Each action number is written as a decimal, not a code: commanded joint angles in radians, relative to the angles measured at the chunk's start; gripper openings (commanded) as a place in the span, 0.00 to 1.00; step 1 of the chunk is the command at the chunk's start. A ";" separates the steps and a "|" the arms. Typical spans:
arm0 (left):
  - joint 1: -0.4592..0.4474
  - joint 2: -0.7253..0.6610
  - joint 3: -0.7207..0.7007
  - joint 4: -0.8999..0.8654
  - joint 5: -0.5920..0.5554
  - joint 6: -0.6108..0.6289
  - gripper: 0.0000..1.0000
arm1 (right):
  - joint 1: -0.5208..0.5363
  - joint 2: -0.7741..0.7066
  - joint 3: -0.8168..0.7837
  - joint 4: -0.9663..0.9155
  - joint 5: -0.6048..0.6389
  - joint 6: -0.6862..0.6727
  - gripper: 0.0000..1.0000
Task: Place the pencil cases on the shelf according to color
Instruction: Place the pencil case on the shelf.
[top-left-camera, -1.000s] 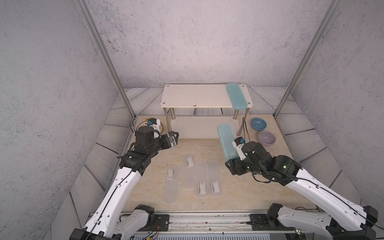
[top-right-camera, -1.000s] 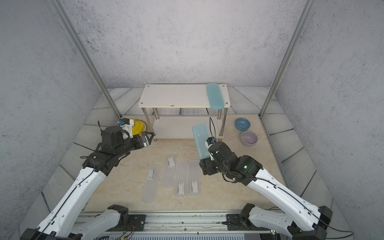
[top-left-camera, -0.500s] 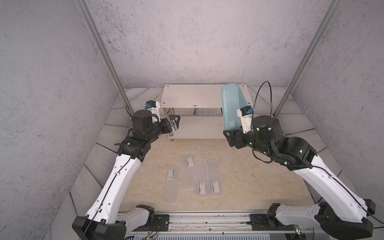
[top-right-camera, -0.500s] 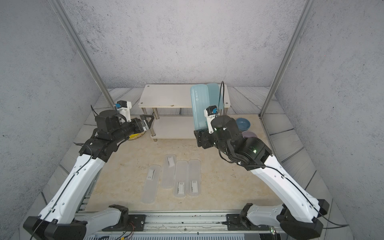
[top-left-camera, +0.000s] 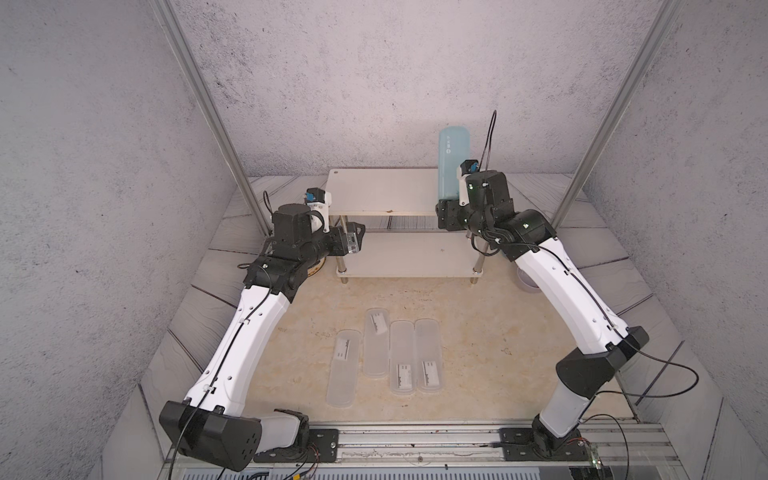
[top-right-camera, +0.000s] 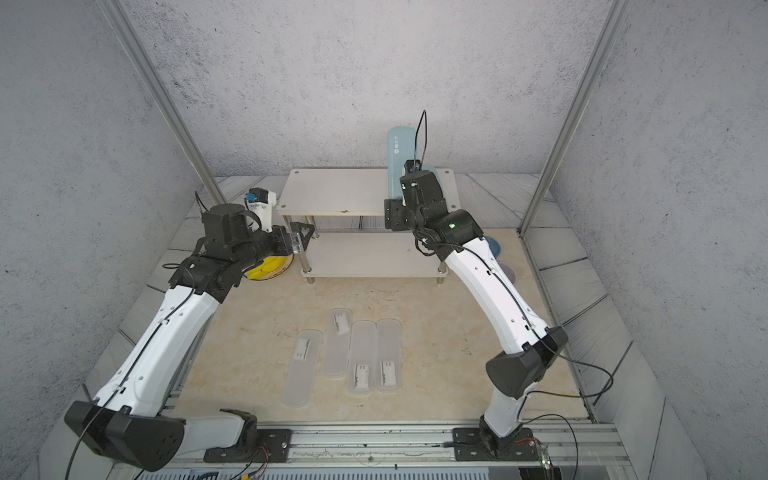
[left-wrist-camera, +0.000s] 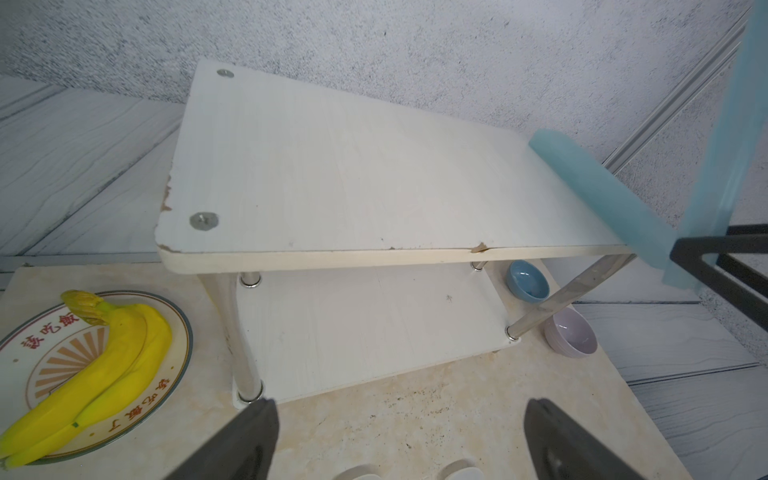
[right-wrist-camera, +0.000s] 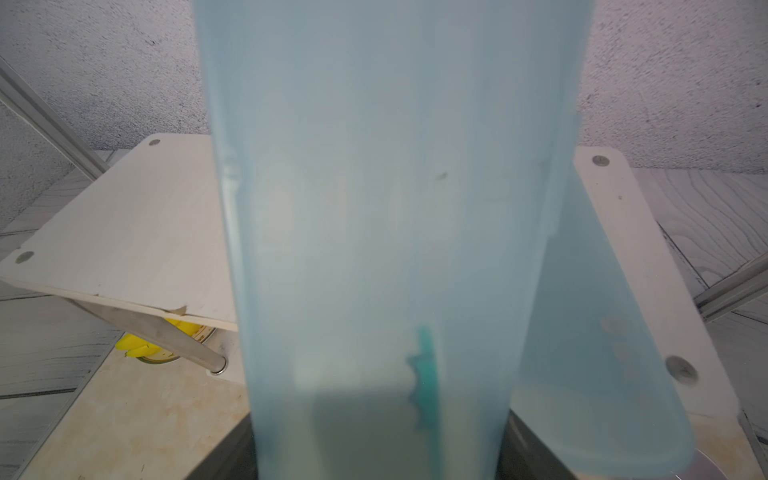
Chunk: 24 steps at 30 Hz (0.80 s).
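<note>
Teal pencil case (top-left-camera: 454, 160), translucent and upright, sits clamped in right pincer (top-left-camera: 450, 207); left pincer (top-left-camera: 356, 237) gapes apart.

Right claw (top-left-camera: 456, 207) has lifted the teal case (top-left-camera: 454, 162) above the shelf (top-left-camera: 382, 191), seemingly upright.

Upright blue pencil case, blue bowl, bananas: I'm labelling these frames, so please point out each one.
upright blue pencil case (top-left-camera: 454, 153): a top view, its upper half.
blue bowl (left-wrist-camera: 527, 282): left wrist view, its inner hollow.
bananas (left-wrist-camera: 108, 353): left wrist view, mid-bunch.

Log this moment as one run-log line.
right gripper: holds blue case over shelf | left gripper: open, empty | clear cases: on table
</note>
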 joint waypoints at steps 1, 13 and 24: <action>0.012 0.004 -0.028 0.016 0.021 0.041 0.99 | 0.000 0.037 0.068 0.053 -0.010 -0.013 0.63; 0.019 0.013 -0.047 0.040 0.087 -0.007 0.99 | -0.001 0.145 0.169 -0.017 0.042 0.009 0.64; 0.019 0.007 -0.066 0.064 0.131 -0.056 0.99 | -0.011 0.175 0.184 -0.058 0.081 0.002 0.78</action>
